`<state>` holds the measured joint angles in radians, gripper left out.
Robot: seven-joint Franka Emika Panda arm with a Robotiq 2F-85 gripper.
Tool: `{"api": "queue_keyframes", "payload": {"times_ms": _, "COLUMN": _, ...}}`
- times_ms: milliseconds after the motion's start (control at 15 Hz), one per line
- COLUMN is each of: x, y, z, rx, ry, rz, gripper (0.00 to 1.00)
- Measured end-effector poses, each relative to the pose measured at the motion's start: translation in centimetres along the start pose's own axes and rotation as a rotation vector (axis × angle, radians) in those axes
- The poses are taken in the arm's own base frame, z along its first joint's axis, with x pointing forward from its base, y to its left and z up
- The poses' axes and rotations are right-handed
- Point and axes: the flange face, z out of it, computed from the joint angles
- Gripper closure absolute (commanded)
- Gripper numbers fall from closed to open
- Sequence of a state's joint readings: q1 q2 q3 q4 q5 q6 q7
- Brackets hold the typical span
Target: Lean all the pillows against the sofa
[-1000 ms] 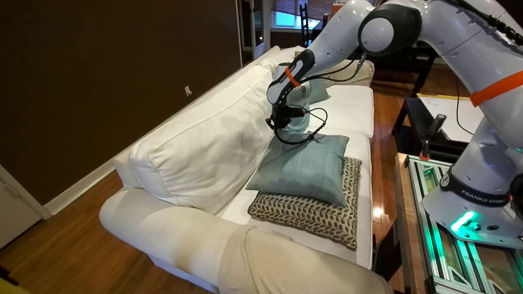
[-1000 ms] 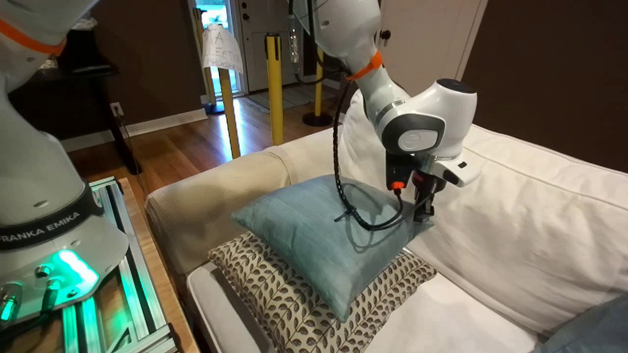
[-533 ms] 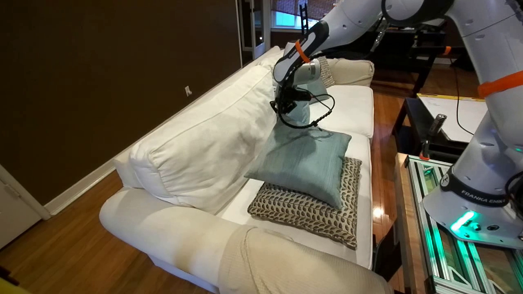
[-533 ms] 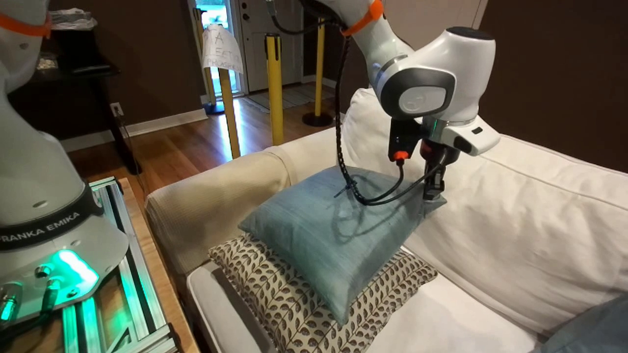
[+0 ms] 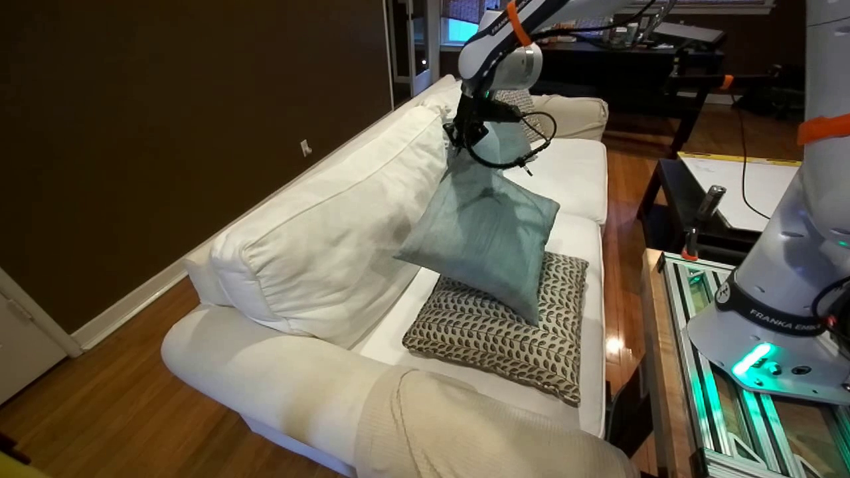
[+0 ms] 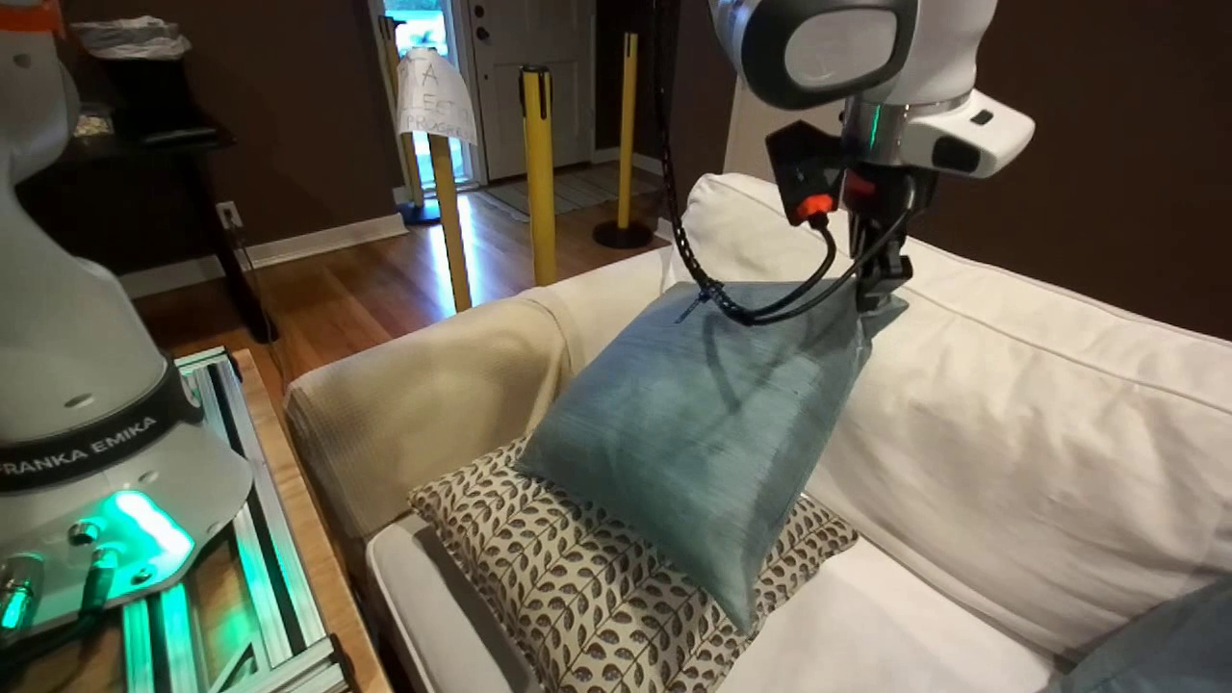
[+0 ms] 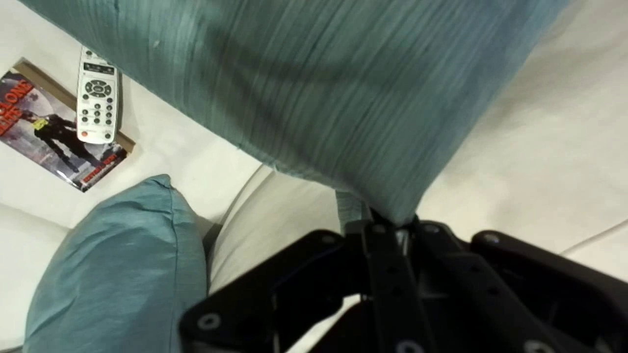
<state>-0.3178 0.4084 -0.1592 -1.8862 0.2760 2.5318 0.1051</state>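
Clamping one corner of the teal-blue pillow [image 6: 688, 433], the gripper [image 7: 402, 228] holds it tilted over the patterned pillow [image 6: 597, 587]; the latter lies flat on the sofa [image 5: 345, 226]; a second blue pillow [image 6: 1169, 643] rests farther along.

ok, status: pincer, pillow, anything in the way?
Pincer shut on one corner of a teal pillow. Pillow tilted, gripped corner highest. Leaf-patterned pillow below, possible snag; contact unclear.
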Motion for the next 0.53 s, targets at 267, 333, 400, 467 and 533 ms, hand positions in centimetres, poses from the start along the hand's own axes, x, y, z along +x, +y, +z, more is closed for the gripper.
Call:
{"api": "queue_keyframes", "payload": {"times_ms": 267, "x": 0.0, "y": -0.9, "z": -5.5, "rx": 0.019, "ry": 0.017, "rz": -0.202, "gripper": 0.99}}
{"api": "queue_keyframes", "payload": {"times_ms": 333, "x": -0.1, "y": -1.0, "z": -6.8, "rx": 0.019, "ry": 0.024, "rz": -0.248, "gripper": 0.99}}
{"api": "queue_keyframes", "payload": {"times_ms": 400, "x": -0.2, "y": -1.0, "z": -7.9, "rx": 0.016, "ry": 0.032, "rz": -0.288, "gripper": 0.99}}
{"api": "queue_keyframes", "payload": {"times_ms": 467, "x": -0.3, "y": -1.1, "z": -9.0, "rx": 0.01, "ry": 0.044, "rz": -0.324, "gripper": 0.99}}
{"api": "queue_keyframes", "payload": {"times_ms": 533, "x": -0.3, "y": -1.0, "z": -10.1, "rx": 0.003, "ry": 0.057, "rz": -0.353, "gripper": 0.99}}
